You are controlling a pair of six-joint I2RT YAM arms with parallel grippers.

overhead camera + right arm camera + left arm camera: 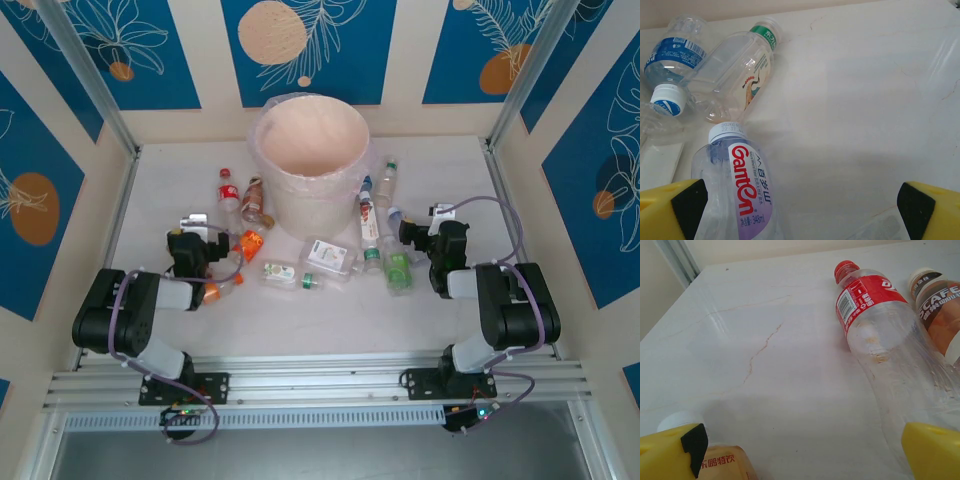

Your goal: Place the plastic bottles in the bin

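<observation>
The bin (312,160), a big cream bucket with a pinkish liner, stands at the back middle of the table. Plastic bottles lie around it. My left gripper (196,228) rests low on the left, open, its yellow fingers (670,452) wide apart over bare table. A red-labelled bottle (875,315) and a brown coffee bottle (940,305) lie ahead to its right, and an orange-labelled bottle (722,465) lies by its left finger. My right gripper (800,210) is open too, with a Ganten bottle (735,195) lying just inside its left finger.
A green-capped bottle (735,75) and a blue-labelled one (670,55) lie ahead left of the right gripper. Several more bottles (330,258) lie in front of the bin between the arms. Metal frame posts (110,110) and walls bound the table.
</observation>
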